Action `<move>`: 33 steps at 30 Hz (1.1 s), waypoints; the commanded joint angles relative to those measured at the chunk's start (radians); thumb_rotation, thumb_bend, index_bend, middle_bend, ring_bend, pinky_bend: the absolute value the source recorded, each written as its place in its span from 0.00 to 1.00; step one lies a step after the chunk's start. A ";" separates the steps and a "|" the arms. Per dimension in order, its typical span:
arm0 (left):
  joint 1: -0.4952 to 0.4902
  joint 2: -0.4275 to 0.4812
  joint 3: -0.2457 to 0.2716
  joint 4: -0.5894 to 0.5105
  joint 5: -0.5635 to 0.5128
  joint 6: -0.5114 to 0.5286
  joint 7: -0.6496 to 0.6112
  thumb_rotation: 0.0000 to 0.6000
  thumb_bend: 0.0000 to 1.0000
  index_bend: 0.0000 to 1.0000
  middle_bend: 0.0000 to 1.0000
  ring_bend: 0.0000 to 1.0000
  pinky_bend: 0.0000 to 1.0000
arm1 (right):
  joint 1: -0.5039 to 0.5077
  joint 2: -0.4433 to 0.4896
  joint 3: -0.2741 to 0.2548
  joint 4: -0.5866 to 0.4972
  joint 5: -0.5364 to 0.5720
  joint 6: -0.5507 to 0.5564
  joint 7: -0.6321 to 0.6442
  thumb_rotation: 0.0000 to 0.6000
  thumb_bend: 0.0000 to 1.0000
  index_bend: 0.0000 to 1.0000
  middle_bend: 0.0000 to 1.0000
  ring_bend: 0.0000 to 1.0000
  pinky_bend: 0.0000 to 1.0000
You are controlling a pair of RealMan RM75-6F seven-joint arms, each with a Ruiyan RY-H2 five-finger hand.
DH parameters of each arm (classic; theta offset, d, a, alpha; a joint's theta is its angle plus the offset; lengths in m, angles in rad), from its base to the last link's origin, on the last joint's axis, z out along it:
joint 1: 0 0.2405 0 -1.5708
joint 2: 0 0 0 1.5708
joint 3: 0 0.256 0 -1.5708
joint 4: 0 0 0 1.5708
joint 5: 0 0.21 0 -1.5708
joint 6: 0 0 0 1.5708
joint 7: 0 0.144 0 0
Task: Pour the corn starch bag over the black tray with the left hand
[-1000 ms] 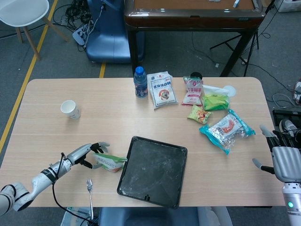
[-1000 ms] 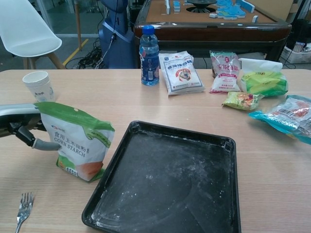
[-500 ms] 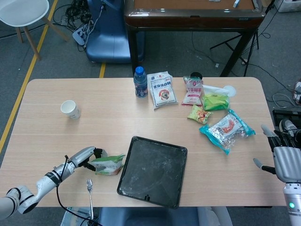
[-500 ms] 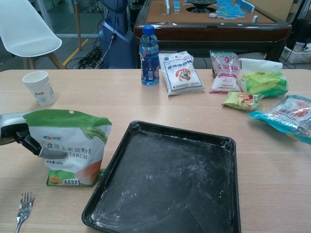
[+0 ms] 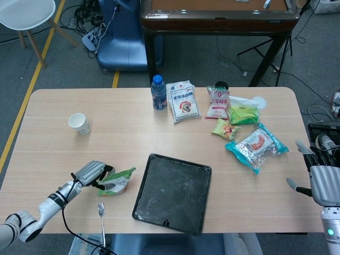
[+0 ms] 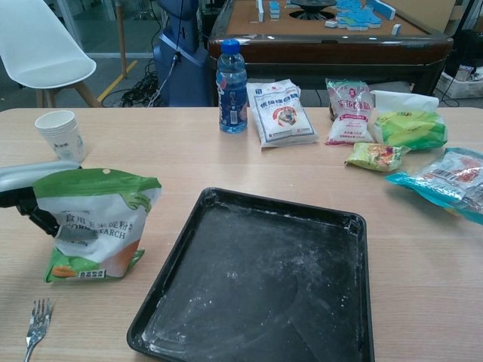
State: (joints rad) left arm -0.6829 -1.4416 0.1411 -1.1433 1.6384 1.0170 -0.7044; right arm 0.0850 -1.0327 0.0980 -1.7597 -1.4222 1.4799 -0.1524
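Observation:
The corn starch bag (image 6: pixel 94 226), white and green with an orange base, stands upright on the table left of the black tray (image 6: pixel 264 283). My left hand (image 5: pixel 91 173) grips the bag (image 5: pixel 116 180) from its left side; in the chest view the left hand (image 6: pixel 30 196) is mostly hidden behind it. The tray (image 5: pixel 172 192) holds a dusting of white powder. My right hand (image 5: pixel 322 180) hovers off the table's right edge, fingers spread, holding nothing.
A fork (image 6: pixel 34 320) lies in front of the bag. A paper cup (image 6: pixel 62 136) stands at the left. At the back are a water bottle (image 6: pixel 232 77), a white food bag (image 6: pixel 283 113) and several snack packets (image 6: pixel 392 128).
My left hand has drawn the bag leftward, away from the tray. The right hand has not moved.

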 commanded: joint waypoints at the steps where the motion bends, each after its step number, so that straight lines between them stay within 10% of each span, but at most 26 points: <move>1: -0.001 0.049 -0.014 -0.055 -0.004 0.010 0.065 1.00 0.25 0.60 0.77 0.71 0.68 | 0.001 -0.004 0.002 0.007 -0.004 0.003 0.005 1.00 0.18 0.09 0.24 0.13 0.14; 17: -0.062 0.260 -0.053 -0.402 0.014 -0.044 0.365 1.00 0.26 0.59 0.79 0.73 0.68 | -0.005 -0.037 0.002 0.056 -0.029 0.026 0.044 1.00 0.18 0.09 0.24 0.13 0.14; 33: -0.189 0.263 -0.109 -0.604 -0.041 -0.285 0.840 1.00 0.42 0.58 0.85 0.81 0.72 | -0.026 -0.060 -0.006 0.104 -0.062 0.064 0.098 1.00 0.18 0.09 0.24 0.14 0.14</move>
State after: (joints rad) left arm -0.8362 -1.1747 0.0498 -1.7042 1.6355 0.8046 0.0183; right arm 0.0608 -1.0904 0.0918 -1.6579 -1.4830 1.5419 -0.0567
